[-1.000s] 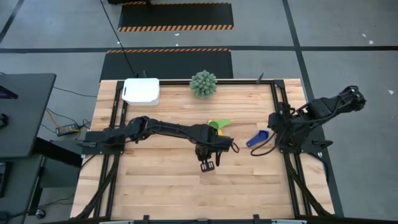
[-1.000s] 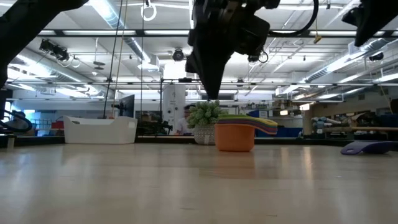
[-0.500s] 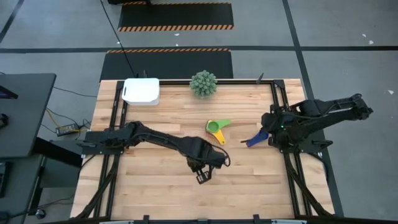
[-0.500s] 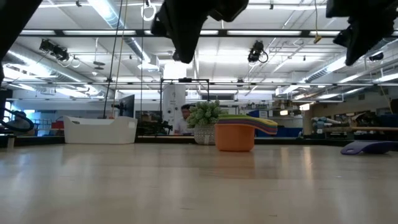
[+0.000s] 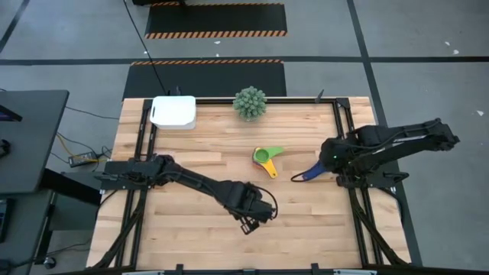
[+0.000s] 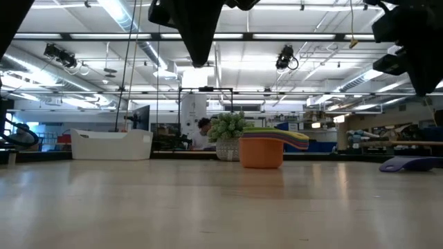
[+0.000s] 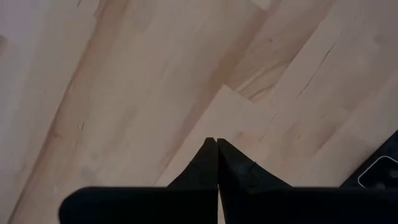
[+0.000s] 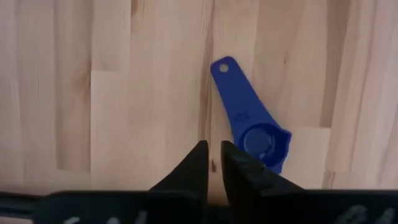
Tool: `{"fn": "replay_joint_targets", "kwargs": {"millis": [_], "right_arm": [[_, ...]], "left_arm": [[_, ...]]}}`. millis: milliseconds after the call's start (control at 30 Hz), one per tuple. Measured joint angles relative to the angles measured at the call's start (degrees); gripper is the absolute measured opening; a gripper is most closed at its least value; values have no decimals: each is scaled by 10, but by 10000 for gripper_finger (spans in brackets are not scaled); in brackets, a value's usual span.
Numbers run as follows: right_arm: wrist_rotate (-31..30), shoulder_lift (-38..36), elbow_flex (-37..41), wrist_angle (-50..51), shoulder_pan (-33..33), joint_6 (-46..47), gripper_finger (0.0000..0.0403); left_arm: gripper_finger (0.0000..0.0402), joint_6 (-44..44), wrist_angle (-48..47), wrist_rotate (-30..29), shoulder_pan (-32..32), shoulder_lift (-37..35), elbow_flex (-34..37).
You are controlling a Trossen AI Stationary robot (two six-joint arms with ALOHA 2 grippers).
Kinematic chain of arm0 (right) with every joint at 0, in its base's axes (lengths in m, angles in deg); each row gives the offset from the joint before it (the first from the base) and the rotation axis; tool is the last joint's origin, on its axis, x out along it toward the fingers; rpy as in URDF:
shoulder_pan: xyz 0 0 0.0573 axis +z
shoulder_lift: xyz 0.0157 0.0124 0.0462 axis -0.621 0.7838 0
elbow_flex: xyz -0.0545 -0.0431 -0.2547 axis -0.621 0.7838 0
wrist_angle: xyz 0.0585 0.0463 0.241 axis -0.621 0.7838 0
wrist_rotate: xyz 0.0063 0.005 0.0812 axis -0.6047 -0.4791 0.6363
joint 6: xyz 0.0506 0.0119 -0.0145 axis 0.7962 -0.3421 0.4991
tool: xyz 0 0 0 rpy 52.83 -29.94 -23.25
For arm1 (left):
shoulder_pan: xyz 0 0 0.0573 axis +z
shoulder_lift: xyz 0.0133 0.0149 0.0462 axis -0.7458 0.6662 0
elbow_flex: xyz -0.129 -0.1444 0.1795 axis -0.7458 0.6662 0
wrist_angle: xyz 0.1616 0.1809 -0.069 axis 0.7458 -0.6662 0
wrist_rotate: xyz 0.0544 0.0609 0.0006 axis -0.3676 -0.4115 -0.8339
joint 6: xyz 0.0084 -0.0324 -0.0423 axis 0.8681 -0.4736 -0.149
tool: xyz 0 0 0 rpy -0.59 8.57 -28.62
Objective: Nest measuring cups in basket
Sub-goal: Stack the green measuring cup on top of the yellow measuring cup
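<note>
A stack of nested measuring cups (image 5: 265, 158) stands on the table's middle; its orange bottom cup (image 6: 261, 153) rests on the wood, with green and yellow handles on top. A blue measuring cup (image 8: 255, 124) lies alone on the wood at the right. The white basket (image 5: 173, 111) sits at the far left with nothing showing in it. My left gripper (image 5: 249, 224) hangs shut over bare wood, nearer than the stack. My right gripper (image 8: 212, 149) points down just beside the blue cup's handle, a narrow gap between its fingers, touching nothing.
A green spiky ball plant (image 5: 250, 102) stands at the far edge, right of the basket. Black frame rails (image 5: 345, 145) run along both table sides. Bare wood lies across the near half. A person shows far off in the room behind the table (image 6: 204, 128).
My left gripper has drawn away from the stack toward the table's near edge, risen a little and rolled about its own line, staying shut. My right gripper has sunk and swung toward the blue cup. The cups have not moved.
</note>
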Motion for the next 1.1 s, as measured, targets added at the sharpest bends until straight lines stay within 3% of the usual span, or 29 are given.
{"fn": "replay_joint_targets", "kwargs": {"millis": [200, 267, 400, 467, 700, 867, 1000, 1100], "right_arm": [[-11, 27, 4, -24, 0, -13, 95], [-47, 38, 5, -45, 0, 7, 110], [-166, 63, 5, -93, -9, 46, 125], [-198, 75, 5, -131, -29, 49, 126], [-106, 129, 5, -280, -128, -17, 117], [-65, 177, -1, -351, -194, -80, 117], [-32, 213, -20, -384, -235, -142, 117], [-1, 247, -34, -410, -263, -181, 117]], "left_arm": [[0, -2, 2, -5, -9, 0, 0], [0, -4, 1, -27, -13, 0, 0], [0, -18, 1, -129, -26, 0, 0], [0, -29, 1, -164, -29, 0, 0], [0, -70, 36, -257, -31, 4, 15], [0, -98, 129, -270, -28, 5, 94], [0, -143, 190, -330, -19, 5, 157], [0, -150, 254, -319, -4, 5, 203]]}}
